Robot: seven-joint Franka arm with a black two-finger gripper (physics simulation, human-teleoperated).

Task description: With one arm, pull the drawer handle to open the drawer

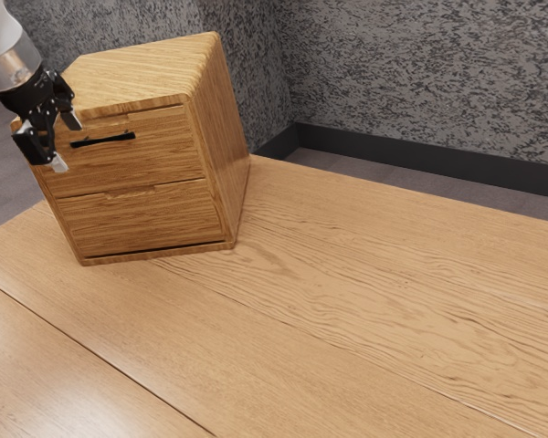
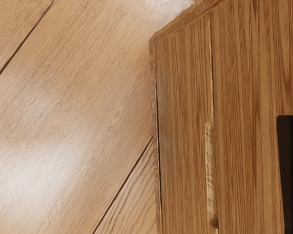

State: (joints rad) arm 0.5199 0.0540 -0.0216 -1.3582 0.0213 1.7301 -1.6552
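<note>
A wooden cabinet point(image 1: 155, 137) with two drawers stands at the back of the table, toward the exterior view's left. The top drawer point(image 1: 164, 151) carries a black bar handle point(image 1: 102, 140), which also shows in the wrist view point(image 2: 288, 170). Both drawer fronts sit flush with the cabinet body. My black gripper point(image 1: 66, 142) hovers in front of the top drawer's left end, just left of the handle. Its fingers point(image 1: 73, 119) stand apart, open, with nothing between them. The lower drawer point(image 1: 142, 217) has a wooden handle strip point(image 2: 210, 175).
The wooden table point(image 1: 347, 301) stretches wide toward the exterior view's right and front, with a plank seam running diagonally. A speckled grey wall point(image 1: 420, 64) with a dark baseboard runs behind the table.
</note>
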